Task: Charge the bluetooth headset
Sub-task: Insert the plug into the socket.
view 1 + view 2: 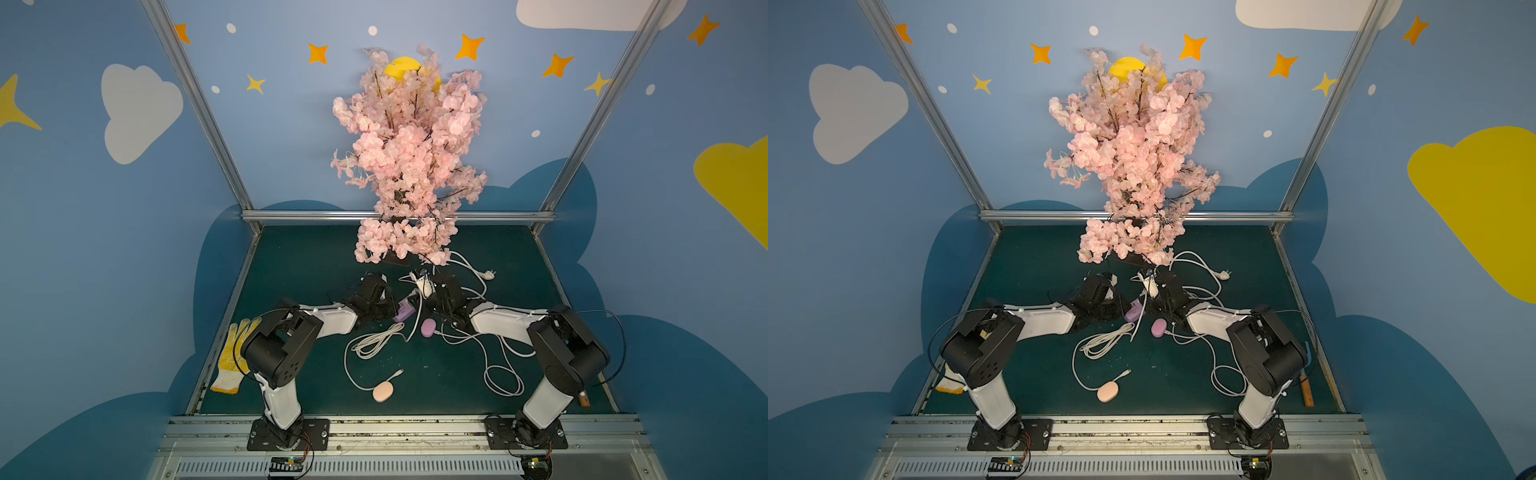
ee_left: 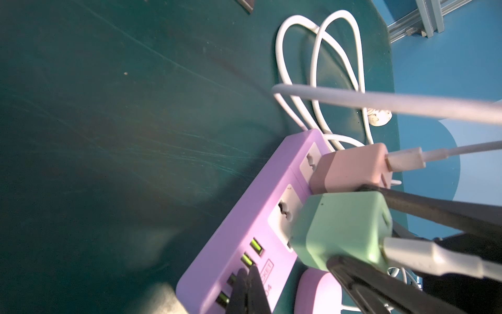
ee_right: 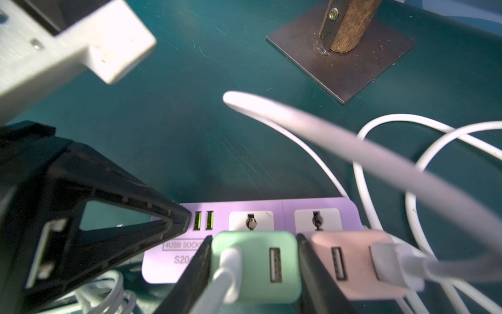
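Here the green charger (image 3: 258, 282), at a socket of the purple strip (image 3: 320, 204), is gripped by the right pincer (image 3: 254, 238); the left pincer (image 2: 248, 280), clenched, is seemingly pressed onto the strip

The left arm (image 1: 328, 320) and right arm (image 1: 503, 318) reach inward over the green desk (image 1: 291, 266) toward a purple power strip (image 1: 403, 311). A lilac case (image 1: 428, 328) lies near it, among loose white cables (image 1: 374, 343).

Both top views look steeply down from high over the whole table (image 1: 291, 270). Wrist cameras sit close, sharing the power strip (image 2: 244, 217) and the green charger (image 2: 339, 231) between the fingers of the right gripper (image 3: 254, 239).
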